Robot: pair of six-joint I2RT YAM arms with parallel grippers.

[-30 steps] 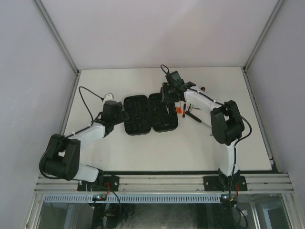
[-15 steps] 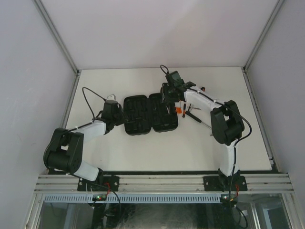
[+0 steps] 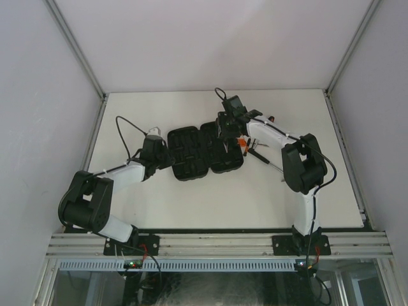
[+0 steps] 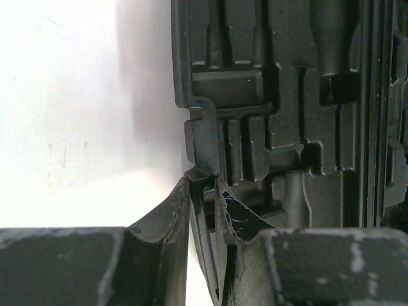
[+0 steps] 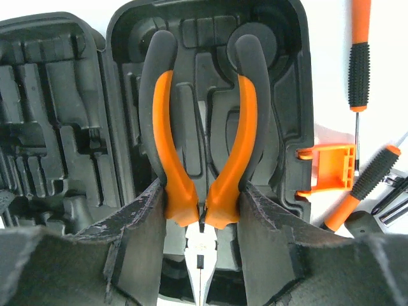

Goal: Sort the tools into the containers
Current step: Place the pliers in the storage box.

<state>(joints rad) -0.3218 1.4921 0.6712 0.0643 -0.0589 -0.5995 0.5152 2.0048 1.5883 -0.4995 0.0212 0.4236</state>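
My left tool (image 4: 203, 186), narrowed, pinches the left rim of the open black case (image 3: 191, 156) on the worktop (image 3: 210, 197). My right tool (image 5: 201, 191) clamps the orange-handled pliers (image 5: 171, 127) over the case's right half. Screwdrivers (image 5: 358, 57) lie just beside the case.

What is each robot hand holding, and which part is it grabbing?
The right gripper holds the orange pliers by the handles, close to the joint. The left gripper pinches the black case by its side rim.

The case (image 5: 64, 95) is black, its latch (image 5: 328, 167) orange, the pliers (image 5: 171, 134) orange-and-black.
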